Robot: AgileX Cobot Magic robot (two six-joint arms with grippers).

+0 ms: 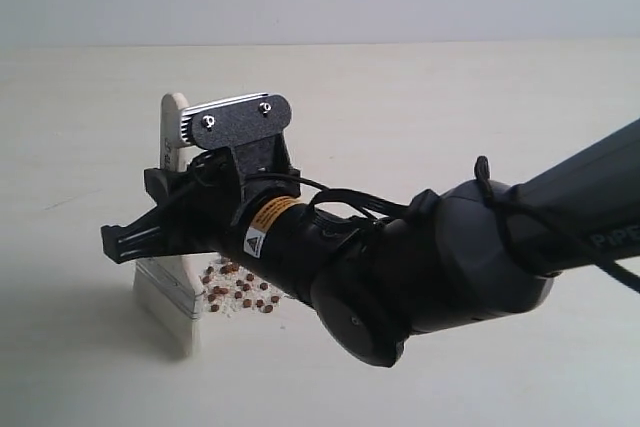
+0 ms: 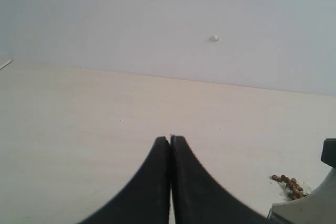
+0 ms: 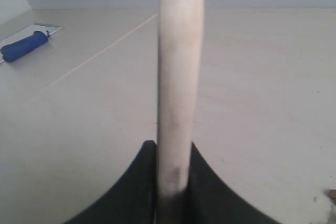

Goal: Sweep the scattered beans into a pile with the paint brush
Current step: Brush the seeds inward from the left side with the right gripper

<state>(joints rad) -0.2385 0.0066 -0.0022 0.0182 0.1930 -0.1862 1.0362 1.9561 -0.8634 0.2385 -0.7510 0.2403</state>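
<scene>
The paint brush stands upright on the table, its pale wooden handle (image 1: 174, 115) pointing up and its cream bristles (image 1: 165, 309) pressed down on the surface. My right gripper (image 1: 160, 209) reaches across from the right and is shut on the handle (image 3: 178, 77), which fills the gap between its fingers (image 3: 174, 148). The reddish-brown beans (image 1: 236, 287) with pale crumbs lie bunched right beside the bristles, under the right arm. In the left wrist view the beans (image 2: 289, 184) show off to one side. My left gripper (image 2: 170, 141) is shut on nothing and is out of the exterior view.
The pale table (image 1: 450, 117) runs back to a light wall. A blue-handled object (image 3: 23, 45) lies on a white sheet far off in the right wrist view. The bulky right arm (image 1: 470, 257) hangs over the table's middle and right.
</scene>
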